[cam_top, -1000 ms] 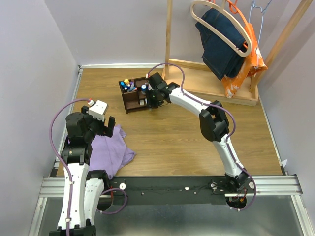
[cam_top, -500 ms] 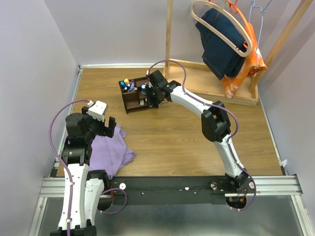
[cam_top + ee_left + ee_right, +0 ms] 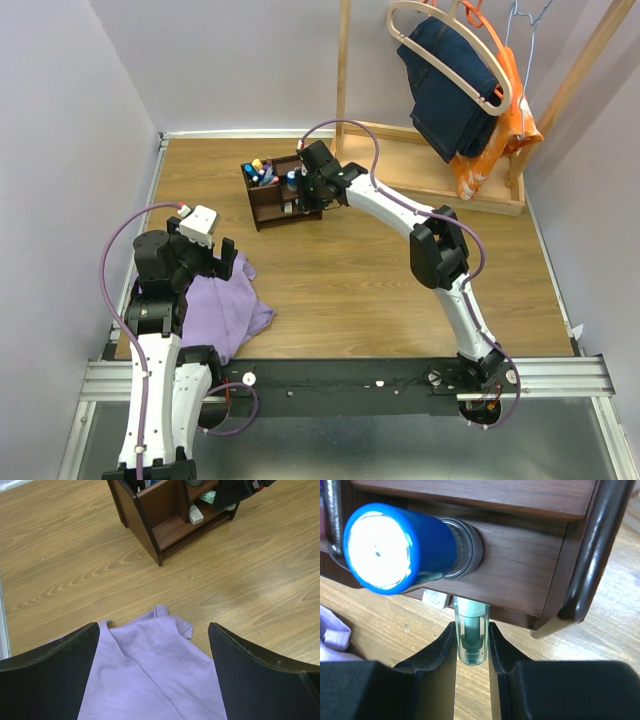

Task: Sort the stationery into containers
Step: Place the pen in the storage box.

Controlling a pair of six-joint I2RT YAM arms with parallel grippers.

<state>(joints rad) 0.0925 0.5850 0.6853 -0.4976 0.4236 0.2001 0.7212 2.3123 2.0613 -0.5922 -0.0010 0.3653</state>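
Note:
The dark brown organiser (image 3: 268,200) stands at the back of the table with several pens and markers (image 3: 262,171) upright in its top compartments. My right gripper (image 3: 304,196) is at its right side, shut on a pale green clear-capped piece (image 3: 471,639) whose far end reaches under the organiser's (image 3: 520,575) wooden front. A stubby blue-grey cylinder (image 3: 395,547) lies just above the pale green piece, pointing out of a compartment. My left gripper (image 3: 153,645) hangs open over a purple cloth (image 3: 150,680), well short of the organiser (image 3: 160,515).
A white eraser (image 3: 195,515) lies on the organiser's lower shelf. The purple cloth (image 3: 225,305) lies at the near left. A light wooden rack base (image 3: 440,180) with hanging clothes (image 3: 460,90) stands behind and to the right. Grey walls close in both sides.
My right gripper has edged a little up and back, closer in against the organiser, still holding the pale green piece. The left arm has not moved.

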